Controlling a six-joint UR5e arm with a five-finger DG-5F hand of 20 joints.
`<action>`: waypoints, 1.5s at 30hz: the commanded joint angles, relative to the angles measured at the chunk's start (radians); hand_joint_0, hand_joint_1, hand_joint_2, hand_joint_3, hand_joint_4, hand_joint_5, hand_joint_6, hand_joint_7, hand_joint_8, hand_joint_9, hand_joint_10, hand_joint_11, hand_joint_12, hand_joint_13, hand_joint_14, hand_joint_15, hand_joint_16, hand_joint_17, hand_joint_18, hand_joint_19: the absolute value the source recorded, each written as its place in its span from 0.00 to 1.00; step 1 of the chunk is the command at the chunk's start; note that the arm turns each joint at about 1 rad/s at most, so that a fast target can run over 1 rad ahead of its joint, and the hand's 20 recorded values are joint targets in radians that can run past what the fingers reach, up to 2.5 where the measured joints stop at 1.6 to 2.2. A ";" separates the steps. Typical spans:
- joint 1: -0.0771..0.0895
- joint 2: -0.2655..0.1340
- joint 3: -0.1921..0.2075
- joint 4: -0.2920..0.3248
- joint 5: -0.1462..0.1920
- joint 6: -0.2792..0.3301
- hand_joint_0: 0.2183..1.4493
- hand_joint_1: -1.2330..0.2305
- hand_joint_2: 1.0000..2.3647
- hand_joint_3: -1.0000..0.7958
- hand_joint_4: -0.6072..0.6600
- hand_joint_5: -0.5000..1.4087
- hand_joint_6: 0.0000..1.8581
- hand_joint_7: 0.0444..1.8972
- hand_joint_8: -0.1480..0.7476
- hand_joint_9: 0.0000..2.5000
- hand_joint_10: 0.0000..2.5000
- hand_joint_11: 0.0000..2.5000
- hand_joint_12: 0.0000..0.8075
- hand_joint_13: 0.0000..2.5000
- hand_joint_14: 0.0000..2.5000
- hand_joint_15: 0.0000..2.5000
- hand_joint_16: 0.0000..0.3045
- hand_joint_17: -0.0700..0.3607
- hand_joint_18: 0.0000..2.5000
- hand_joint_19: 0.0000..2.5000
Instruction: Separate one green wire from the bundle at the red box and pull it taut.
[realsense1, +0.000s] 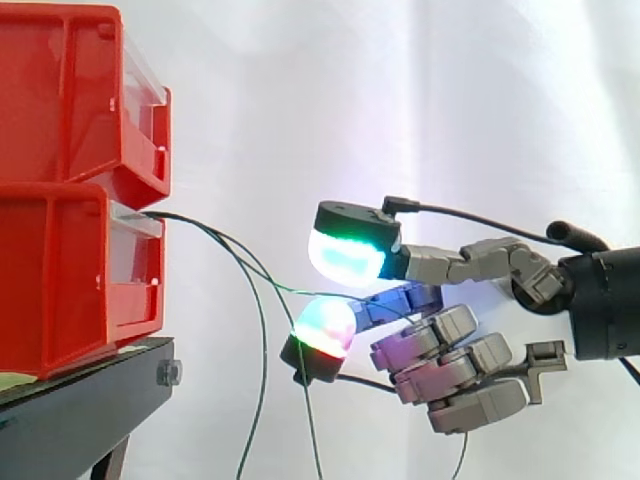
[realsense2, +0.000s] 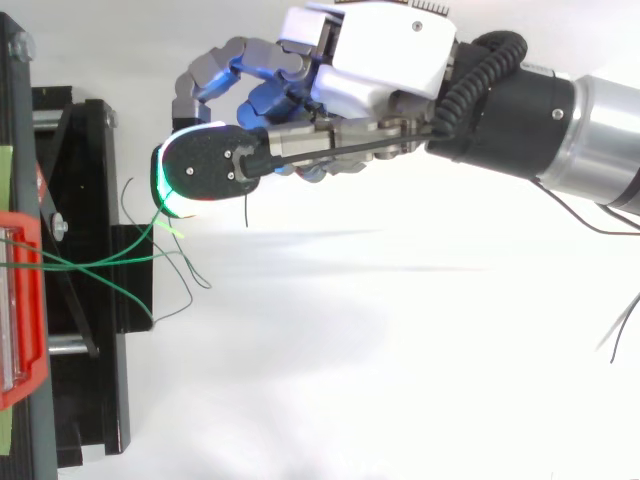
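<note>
Two red bins are stacked at the left, and a bundle of thin green wires comes out of the front of the lower bin (realsense1: 60, 280) (realsense2: 22, 300). One green wire (realsense1: 285, 288) (realsense2: 135, 235) runs from there rightward and slightly down to my hand (realsense1: 470, 265) (realsense2: 370, 50). The hand is shut on it, pinching it between a green-glowing pad (realsense1: 345, 255) above and a red-and-green pad (realsense1: 325, 325) below. The held wire is still slack and curved. The other wires (realsense1: 262, 350) (realsense2: 130, 295) hang loose below it.
The upper red bin (realsense1: 70, 90) juts out over the wires' exit. A black stand (realsense1: 80, 410) (realsense2: 90, 300) carries the bins. The white curtain backs the scene, and open space lies right of the bins, below and around the hand.
</note>
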 joint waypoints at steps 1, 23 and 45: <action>-0.002 -0.010 0.000 0.007 -0.003 0.008 0.31 0.46 0.01 0.34 0.60 0.17 0.49 0.52 0.50 0.33 1.00 0.56 0.44 0.42 1.00 0.47 0.13 0.37 0.63 0.72; 0.006 -0.008 0.093 -0.101 -0.007 -0.006 0.32 0.38 0.01 0.46 0.55 0.17 0.50 0.51 0.50 0.33 1.00 0.54 0.44 0.42 1.00 0.46 0.14 0.38 0.64 0.72; 0.009 0.021 0.095 -0.142 -0.009 0.005 0.35 0.31 0.01 0.58 0.38 0.19 0.51 0.59 0.52 0.33 1.00 0.50 0.45 0.43 1.00 0.46 0.16 0.42 0.63 0.68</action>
